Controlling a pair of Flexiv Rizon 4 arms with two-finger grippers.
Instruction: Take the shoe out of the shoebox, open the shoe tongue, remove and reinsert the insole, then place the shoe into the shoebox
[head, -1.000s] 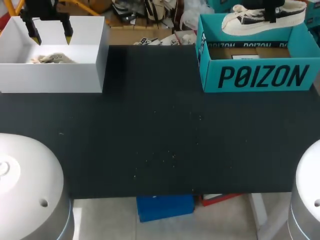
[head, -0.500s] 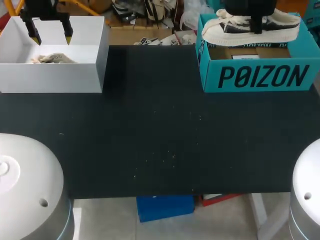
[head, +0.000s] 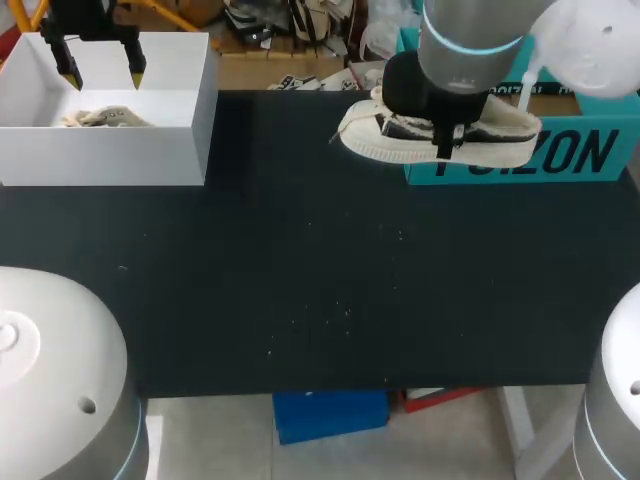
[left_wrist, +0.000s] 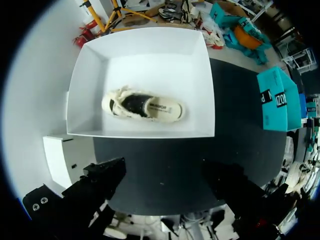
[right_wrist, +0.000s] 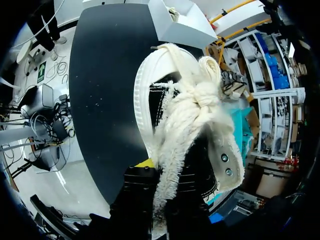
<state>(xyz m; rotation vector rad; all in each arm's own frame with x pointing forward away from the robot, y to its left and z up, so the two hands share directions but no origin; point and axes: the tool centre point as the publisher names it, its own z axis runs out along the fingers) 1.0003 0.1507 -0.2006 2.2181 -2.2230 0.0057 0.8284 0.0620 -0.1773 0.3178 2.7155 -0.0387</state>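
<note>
A: The shoe (head: 400, 138) is a low cream sneaker with dark side panels, a thick pale sole and frayed, fluffy laces (right_wrist: 192, 107) tied in a knot over the tongue.

B: Where is it?

A: In the air above the black bench (head: 300, 280), just in front of the near left corner of the teal shoebox (head: 580, 152). The right tool (head: 447, 142) grips it at mid-length. One dark finger runs down the outer side wall; in the right wrist view a yellow tip (right_wrist: 145, 162) shows beside the sole.

B: And the boxes?

A: The right arm covers most of the teal shoebox, so I cannot tell what is inside. The white box (head: 110, 155) at the far left of the bench holds a second shoe (left_wrist: 143, 105), cream with a dark lining, lying near its middle.

B: The other arm?

A: The left tool (head: 102, 72) hangs over the white box with its fingers wide apart and nothing between them.

B: Which way does the held shoe point?

A: Its long axis runs across the bench, side to side. The toe points toward the white box, the heel toward the teal shoebox. The sole faces down, about level.
</note>
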